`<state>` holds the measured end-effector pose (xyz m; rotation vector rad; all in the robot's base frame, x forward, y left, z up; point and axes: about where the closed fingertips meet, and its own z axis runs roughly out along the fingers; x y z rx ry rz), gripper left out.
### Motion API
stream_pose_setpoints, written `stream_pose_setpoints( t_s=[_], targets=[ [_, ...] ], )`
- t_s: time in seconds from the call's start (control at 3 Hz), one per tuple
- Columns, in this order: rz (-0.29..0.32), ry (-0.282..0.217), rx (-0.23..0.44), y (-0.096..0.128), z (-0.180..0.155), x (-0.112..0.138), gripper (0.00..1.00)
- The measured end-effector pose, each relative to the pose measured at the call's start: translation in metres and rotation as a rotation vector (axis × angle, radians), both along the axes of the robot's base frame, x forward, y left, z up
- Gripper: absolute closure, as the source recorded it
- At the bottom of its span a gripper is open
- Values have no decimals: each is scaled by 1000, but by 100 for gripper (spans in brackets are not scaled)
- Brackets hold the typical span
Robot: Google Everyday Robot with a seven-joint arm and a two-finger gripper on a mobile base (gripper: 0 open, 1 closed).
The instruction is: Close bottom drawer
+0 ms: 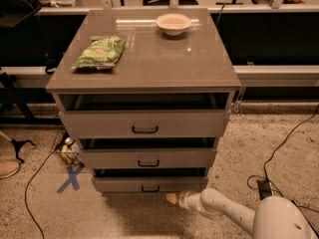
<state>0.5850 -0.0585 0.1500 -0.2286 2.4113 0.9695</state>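
Grey-taupe and flat-fronted, the bottom drawer [119,185] is the lowest of three under the front edge of the bench [149,68]. A thin dark gap shows above its front, so it looks nearly but not fully home. The middle drawer [114,159] and the top drawer [99,125] above it each stand out further.

The gripper [172,198] sits low by the floor, just beneath the drawer front and toward the bench's front right corner. Its fingers appear clenched into one tan tip, grasping nothing. Whether the tip touches the drawer's lower edge cannot be told.

The drawer reads as a stiff, rigid panel on slides. It should be light to move and not fragile, and likely to glide straight back under a steady push. No grasp seems needed. A flat press on the front, near the small black handle [150,188] at its centre, would drive it evenly. Pushing far out toward one end could rack it in its runners.

A green snack bag [99,53] lies near the bench's left edge and a pale bowl [173,22] near its back edge, both well clear of the work.
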Motion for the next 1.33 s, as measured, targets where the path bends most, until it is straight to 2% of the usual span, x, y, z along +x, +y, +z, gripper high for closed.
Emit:
stream_pose_setpoints(
  t_s=[0.67, 1.0, 1.33],
  targets=[
    [-65, -68, -5, -30, -8, 48, 100],
    [-90, -93, 0, -38, -8, 62, 100],
    [-91, -95, 0, -39, -8, 59, 100]
  ],
)
